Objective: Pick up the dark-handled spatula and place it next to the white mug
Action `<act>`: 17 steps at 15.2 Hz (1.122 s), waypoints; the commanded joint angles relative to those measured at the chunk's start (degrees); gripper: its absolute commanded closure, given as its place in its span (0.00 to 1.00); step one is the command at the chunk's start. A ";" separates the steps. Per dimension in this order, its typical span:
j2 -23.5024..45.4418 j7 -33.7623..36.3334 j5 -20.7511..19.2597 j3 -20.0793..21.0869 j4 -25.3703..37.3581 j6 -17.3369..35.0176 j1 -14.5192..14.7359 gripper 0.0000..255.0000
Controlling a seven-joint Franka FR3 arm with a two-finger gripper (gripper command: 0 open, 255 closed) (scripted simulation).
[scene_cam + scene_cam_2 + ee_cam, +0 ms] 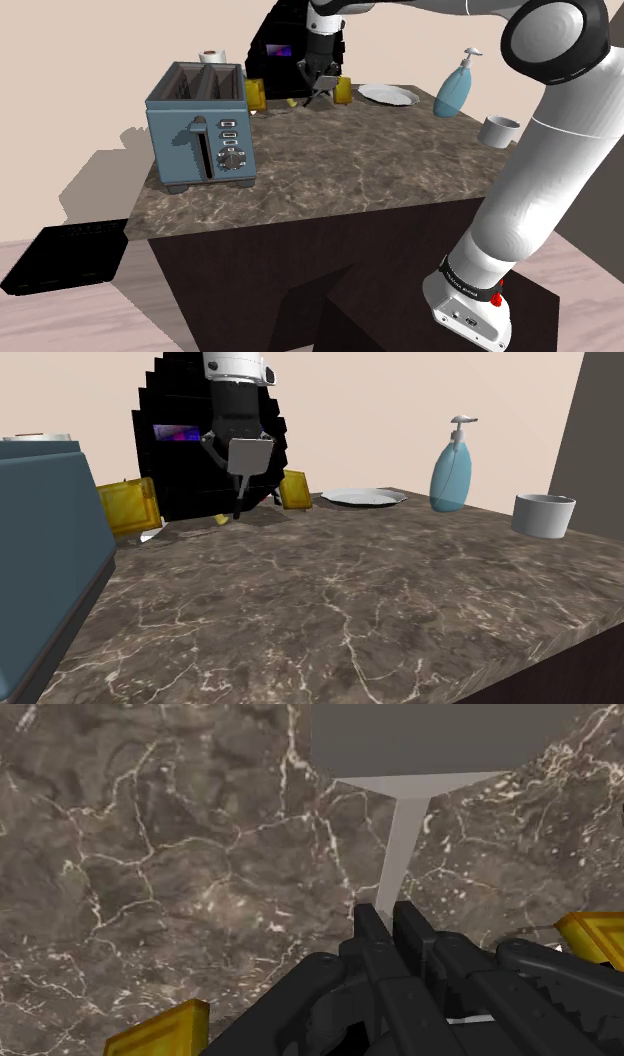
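Note:
My gripper (388, 912) is shut on the thin grey neck of the spatula (405, 834), whose wide grey blade spreads out beyond the fingertips. In the second exterior view the gripper (238, 444) hangs above the back of the marble counter (340, 602) with the spatula (250, 454) in it, a thin dark stem pointing down, its tip just above the counter. The shoulder view has the gripper (320, 78) and spatula (322, 94) at the far edge. The white mug (543, 514) stands upright at the counter's right side (498, 130), well away from the gripper.
A blue soap dispenser (452, 472) and a white plate (363, 497) sit between gripper and mug. Yellow blocks (130, 504) (295, 489) flank the gripper. A black blocky object stands behind it. A blue-grey toaster (200, 125) occupies the shoulder view's left.

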 commanded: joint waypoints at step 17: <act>-14.90 -12.69 0.70 -6.47 -12.16 -2.06 -6.07 1.00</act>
